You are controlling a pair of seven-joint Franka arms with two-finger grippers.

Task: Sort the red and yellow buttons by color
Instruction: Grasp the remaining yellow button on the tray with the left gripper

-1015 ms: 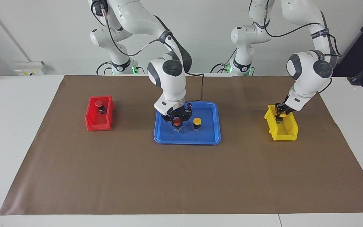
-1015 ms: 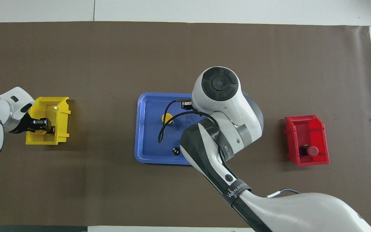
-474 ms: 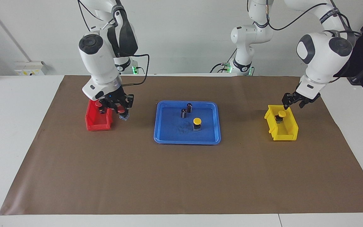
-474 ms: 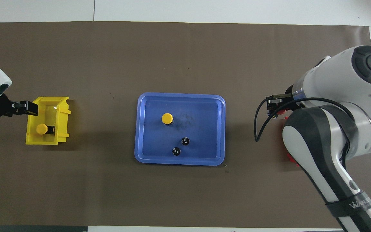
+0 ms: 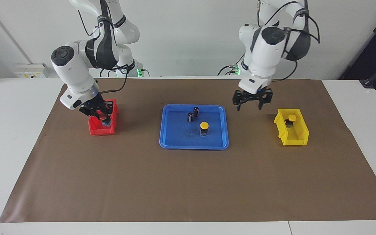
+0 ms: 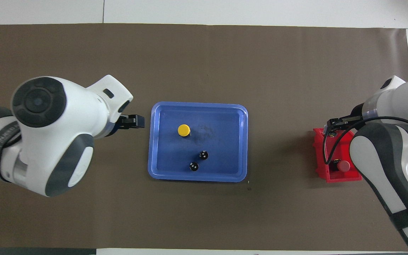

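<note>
The right gripper (image 5: pixel 104 121), at the facing view's left, is above the red plastic bin (image 5: pixel 94 128), closed on a red domed button (image 5: pixel 103 117). The left gripper (image 5: pixel 252 103) hangs wide open and empty over bare brown mat (image 5: pixel 188 182) between the blue tray's (image 5: pixel 168 143) edge and the yellow bin (image 5: pixel 294 138). One yellow domed button (image 5: pixel 204 125) stands mid-tray; another (image 5: pixel 292 117) sits in the yellow bin.

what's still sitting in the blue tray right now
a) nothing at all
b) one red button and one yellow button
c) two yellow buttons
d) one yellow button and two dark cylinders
d: the blue tray holds a single yellow button plus two dark cylinders nearer the robots; no red button is in it.
</note>
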